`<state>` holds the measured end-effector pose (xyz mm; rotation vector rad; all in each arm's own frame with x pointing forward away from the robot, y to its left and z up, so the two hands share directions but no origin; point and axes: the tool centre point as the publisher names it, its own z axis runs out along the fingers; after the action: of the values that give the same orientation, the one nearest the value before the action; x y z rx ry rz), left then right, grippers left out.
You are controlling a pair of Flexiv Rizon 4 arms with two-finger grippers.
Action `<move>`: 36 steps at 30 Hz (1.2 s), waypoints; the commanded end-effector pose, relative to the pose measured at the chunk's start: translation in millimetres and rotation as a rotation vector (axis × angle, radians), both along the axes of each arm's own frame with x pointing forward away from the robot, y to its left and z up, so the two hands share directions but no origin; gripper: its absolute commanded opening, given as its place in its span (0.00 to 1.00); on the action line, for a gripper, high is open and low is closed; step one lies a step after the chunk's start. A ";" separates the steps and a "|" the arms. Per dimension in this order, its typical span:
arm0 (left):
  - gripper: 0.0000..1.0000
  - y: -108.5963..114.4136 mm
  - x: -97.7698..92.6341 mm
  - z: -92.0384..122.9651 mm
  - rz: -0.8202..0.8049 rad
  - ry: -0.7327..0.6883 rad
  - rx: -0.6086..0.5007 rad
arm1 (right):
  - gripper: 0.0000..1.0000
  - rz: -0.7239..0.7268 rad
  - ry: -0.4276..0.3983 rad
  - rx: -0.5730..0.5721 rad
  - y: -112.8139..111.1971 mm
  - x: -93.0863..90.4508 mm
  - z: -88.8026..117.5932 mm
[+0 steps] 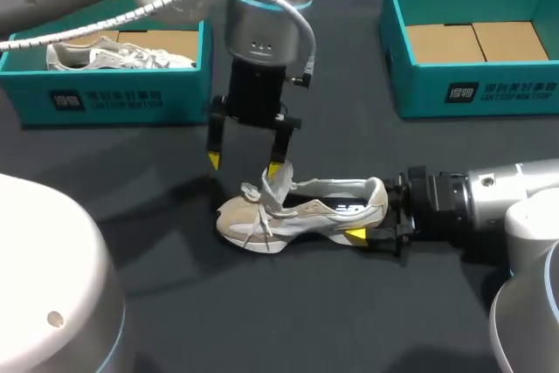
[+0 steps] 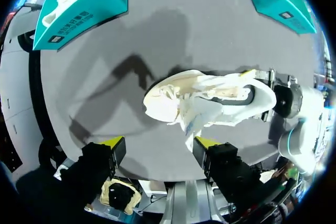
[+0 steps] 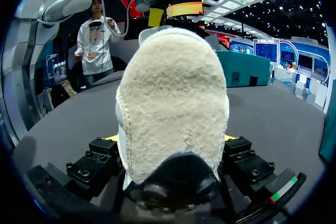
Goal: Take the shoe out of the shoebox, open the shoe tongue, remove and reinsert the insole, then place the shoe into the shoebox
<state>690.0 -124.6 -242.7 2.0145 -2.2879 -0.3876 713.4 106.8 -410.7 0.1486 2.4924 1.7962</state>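
shoe (image 1: 297, 211) heel clamped between right fingers (image 1: 355, 234), left fingers (image 1: 214, 160) spread above it.

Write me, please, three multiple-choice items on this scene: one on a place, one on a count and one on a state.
1. Where does the shoe in the right gripper lie?
A. Inside a box
B. On the table
C. Lifted in the air

2. How many teal boxes stand on the table?
A. One
B. Two
C. Three

3. What is the state of the left gripper?
A. Open, above the shoe
B. Shut on a lace
C. Shut on a box

Answers:
1 B, since its sole rests on the dark tabletop.
2 B, since one stands at each far corner.
3 A, since its yellow tips stand apart over the tongue.
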 end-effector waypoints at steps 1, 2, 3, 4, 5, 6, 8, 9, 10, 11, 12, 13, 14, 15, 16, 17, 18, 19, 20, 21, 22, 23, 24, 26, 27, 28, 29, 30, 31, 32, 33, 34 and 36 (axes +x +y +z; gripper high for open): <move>0.83 -4.6 -4.4 22.3 -0.089 -0.053 -0.099 | 0.00 -0.002 -0.001 -0.004 0.4 -1.4 0.8; 0.81 -9.2 -5.1 25.3 -0.128 -0.058 -0.120 | 0.00 -0.002 -0.001 -0.004 0.4 -1.4 0.8; 0.80 -13.2 -5.5 28.2 -0.164 -0.050 -0.138 | 0.00 -0.002 -0.001 -0.004 0.4 -1.4 0.8; 0.75 -17.3 -5.7 32.0 -0.206 -0.034 -0.157 | 0.00 -0.002 -0.001 -0.004 0.4 -1.4 0.8; 0.69 -20.8 -6.1 36.0 -0.260 -0.015 -0.177 | 0.00 -0.002 -0.001 -0.004 0.4 -1.4 0.8; 0.61 -24.1 -6.5 40.0 -0.311 0.006 -0.200 | 0.00 -0.002 -0.001 -0.004 0.4 -1.4 0.8; 0.49 -29.3 -7.6 49.3 -0.436 0.049 -0.240 | 0.00 -0.002 -0.001 -0.004 0.4 -1.4 0.8; 0.47 -32.4 -8.4 53.8 -0.490 0.057 -0.252 | 0.00 -0.002 -0.001 -0.004 0.4 -1.4 0.8; 0.42 -35.0 -9.3 58.1 -0.558 0.071 -0.262 | 0.00 -0.002 -0.001 -0.004 0.4 -1.4 0.8; 0.35 -37.6 -9.9 62.8 -0.602 0.079 -0.277 | 0.00 -0.002 -0.001 -0.004 0.4 -1.4 0.8; 0.07 -40.4 -10.4 66.6 -0.673 0.088 -0.281 | 0.00 -0.002 -0.001 -0.004 0.4 -1.4 0.8; 0.00 -41.6 -11.0 70.1 -0.763 0.086 -0.278 | 0.00 -0.002 -0.001 -0.004 0.4 -1.4 0.8; 0.00 -43.3 -11.9 73.3 -0.849 0.072 -0.264 | 0.00 -0.002 -0.001 -0.004 0.4 -1.4 0.8; 0.00 -44.4 -12.6 76.1 -0.950 0.072 -0.242 | 0.00 -0.002 -0.001 -0.004 0.4 -1.4 0.8; 0.00 -47.2 -11.1 79.7 -1.020 0.102 -0.233 | 0.00 -0.002 -0.001 -0.004 0.4 -1.4 0.8; 0.00 -47.2 -11.1 79.7 -1.020 0.102 -0.233 | 0.00 -0.002 -0.001 -0.004 0.4 -1.4 0.8; 0.00 -47.2 -11.1 79.7 -1.020 0.102 -0.233 | 0.00 -0.002 -0.001 -0.004 0.4 -1.4 0.8; 0.00 -47.2 -11.1 79.7 -1.020 0.102 -0.233 | 0.00 -0.002 -0.001 -0.004 0.4 -1.4 0.8; 0.00 -47.2 -11.1 79.7 -1.020 0.102 -0.233 | 0.00 -0.002 -0.001 -0.004 0.4 -1.4 0.8; 0.00 -47.2 -11.1 79.7 -1.020 0.102 -0.233 | 0.00 -0.002 -0.001 -0.004 0.4 -1.4 0.8; 0.00 -47.2 -11.1 79.7 -1.020 0.102 -0.233 | 0.00 -0.002 -0.001 -0.004 0.4 -1.4 0.8; 0.00 -47.2 -11.1 79.7 -1.020 0.102 -0.233 | 0.00 -0.002 -0.001 -0.004 0.4 -1.4 0.8; 0.00 -47.2 -11.1 79.7 -1.020 0.102 -0.233 | 0.00 -0.002 -0.001 -0.004 0.4 -1.4 0.8; 0.00 -49.6 -10.8 76.9 -1.038 0.101 -0.227 | 0.00 -0.002 -0.001 -0.004 0.4 -1.4 0.8; 0.00 -52.4 -10.1 74.7 -1.079 0.115 -0.238 | 0.00 -0.002 -0.001 -0.004 0.4 -1.4 0.8; 0.00 -55.6 -8.8 72.9 -1.130 0.142 -0.265 | 0.00 -0.002 -0.001 -0.004 0.4 -1.4 0.8; 0.00 -59.4 -7.2 70.7 -1.151 0.126 -0.284 | 0.00 -0.002 -0.001 -0.004 0.4 -1.4 0.8; 0.00 -62.8 -6.3 68.0 -1.178 0.114 -0.316 | 0.00 -0.002 -0.001 -0.004 0.4 -1.4 0.8; 0.00 -65.7 -5.1 65.5 -1.212 0.130 -0.344 | 0.00 -0.002 -0.001 -0.004 0.4 -1.4 0.8; 0.00 -70.0 -4.4 61.4 -1.242 0.124 -0.364 | 0.00 -0.002 -0.001 -0.004 0.4 -1.4 0.8; 0.00 -73.6 -4.2 57.6 -1.254 0.118 -0.373 | 0.00 -0.002 -0.001 -0.004 0.4 -1.4 0.8; 0.00 -77.6 -4.3 54.0 -1.296 0.121 -0.399 | 0.00 -0.002 -0.001 -0.004 0.4 -1.4 0.8; 0.00 -83.8 -3.3 48.9 -1.400 0.122 -0.460 | 0.00 -0.002 -0.001 -0.004 0.4 -1.4 0.8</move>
<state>681.9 -199.2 -181.6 0.3952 -2.9227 -0.1163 713.4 106.8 -410.7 0.1485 2.4924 1.7963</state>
